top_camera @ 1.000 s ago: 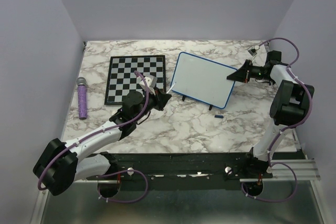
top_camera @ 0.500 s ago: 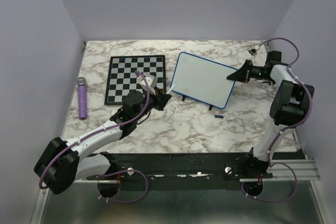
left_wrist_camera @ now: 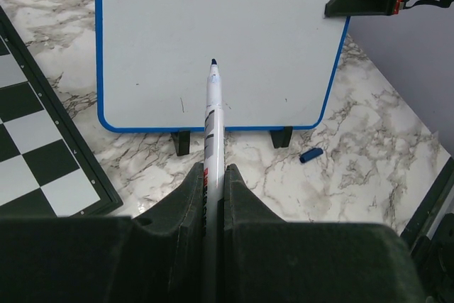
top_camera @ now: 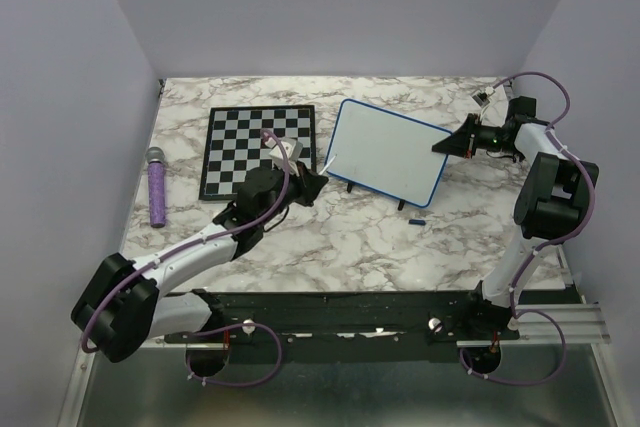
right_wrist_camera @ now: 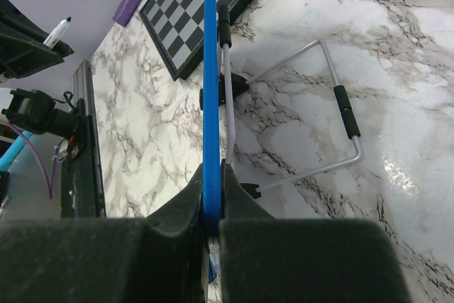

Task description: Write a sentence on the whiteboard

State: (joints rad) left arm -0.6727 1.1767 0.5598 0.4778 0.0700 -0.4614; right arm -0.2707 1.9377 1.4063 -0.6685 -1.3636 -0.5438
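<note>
Left gripper [left_wrist_camera: 213, 179] pinching marker [left_wrist_camera: 213, 115], tip toward whiteboard [left_wrist_camera: 234, 19]; right gripper [right_wrist_camera: 211, 186] clamping its blue edge

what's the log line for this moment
left gripper: shut on marker, tip aimed at whiteboard | right gripper: shut on whiteboard frame | whiteboard: no words yet | cap: on table

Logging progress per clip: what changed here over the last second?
The left tool, shut on the marker, eased slightly forward toward the whiteboard, arm following. Unchanged: the right tool clamped on the board's right edge, the board blank, the marker cap, chessboard and purple microphone in place.
</note>
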